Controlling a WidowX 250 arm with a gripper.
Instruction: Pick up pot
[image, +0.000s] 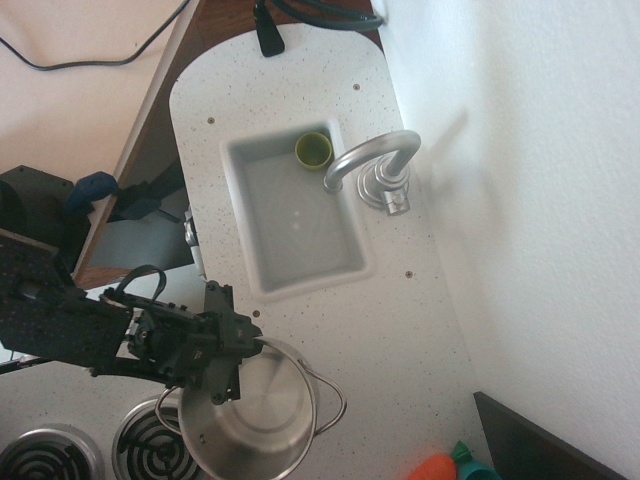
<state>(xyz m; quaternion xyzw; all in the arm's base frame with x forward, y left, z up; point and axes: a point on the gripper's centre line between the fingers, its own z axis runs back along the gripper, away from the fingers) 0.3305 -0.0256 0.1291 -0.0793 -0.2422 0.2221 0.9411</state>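
Observation:
The pot (262, 418) is a round shiny steel pot with thin wire loop handles, at the bottom middle of the view. It sits partly over the right stove burner (148, 440), with one handle (335, 398) pointing right. My gripper (243, 358) reaches in from the left and is shut on the pot's upper left rim. The pot's lower edge is cut off by the frame, and I cannot tell whether it rests on the counter or hangs just above it.
A white sink (240, 190) holds a small green cup (313, 150) in its far corner, with a silver faucet (372, 162) beside it. A second burner (45, 456) is at the bottom left. An orange and teal toy (445, 466) lies at the bottom right near a dark panel (545, 445).

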